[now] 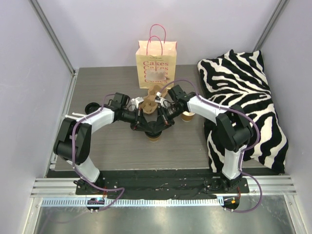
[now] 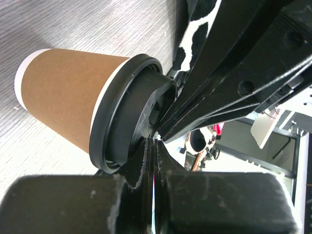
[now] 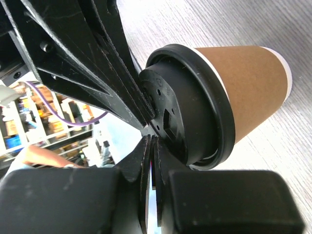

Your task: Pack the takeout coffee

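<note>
Right now the coffee cup (image 2: pixel 68 102) sits near the middle of the table (image 1: pixel 107 83), directly under the two wrists, apparently upright with its black lid (image 2: pixel 131 117) on; whether its base rests fully on the wood I cannot tell. The left gripper (image 2: pixel 152 146) has its fingers drawn together with only a hairline slit between them, their tips against the raised top of the lid. The right gripper (image 3: pixel 150 144) looks the same from the opposite side: closed to a point, tips on the lid, nothing seen between the fingers. Neither one wraps the cup body. A second cup (image 1: pixel 188 116) stands just beside the right arm, the cardboard carrier (image 1: pixel 152 93) lies behind the grippers, and the paper bag (image 1: pixel 157 61) stands at the back, with a zebra cushion (image 1: pixel 243 97) to the right. In my judgement the cup is light if empty and top-heavy if full. Its paper wall is thin and will dent under a hard squeeze, and the smooth taper could let it slide down through the fingers. The plastic lid is only snapped on and could pop off, so it is a poor place to lift from. The safer hold is across the brown wall just below the lid rim, where the rolled edge stiffens it, with a gentle squeeze
</note>
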Controlling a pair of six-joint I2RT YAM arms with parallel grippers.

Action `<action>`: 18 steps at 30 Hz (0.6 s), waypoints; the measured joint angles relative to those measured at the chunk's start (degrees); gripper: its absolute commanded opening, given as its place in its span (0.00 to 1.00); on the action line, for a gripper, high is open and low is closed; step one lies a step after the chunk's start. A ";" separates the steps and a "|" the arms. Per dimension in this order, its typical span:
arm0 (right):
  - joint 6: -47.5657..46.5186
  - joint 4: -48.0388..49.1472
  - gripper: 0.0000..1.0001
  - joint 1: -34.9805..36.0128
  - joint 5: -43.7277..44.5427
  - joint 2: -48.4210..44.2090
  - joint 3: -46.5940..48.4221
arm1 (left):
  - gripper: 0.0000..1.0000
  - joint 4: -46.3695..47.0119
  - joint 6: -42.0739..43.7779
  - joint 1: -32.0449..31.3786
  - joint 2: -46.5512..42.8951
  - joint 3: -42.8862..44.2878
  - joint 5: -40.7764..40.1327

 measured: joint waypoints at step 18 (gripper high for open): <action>0.72 3.50 0.08 -2.34 -7.91 3.10 -1.84 | 0.00 0.20 4.59 1.18 5.97 1.14 9.31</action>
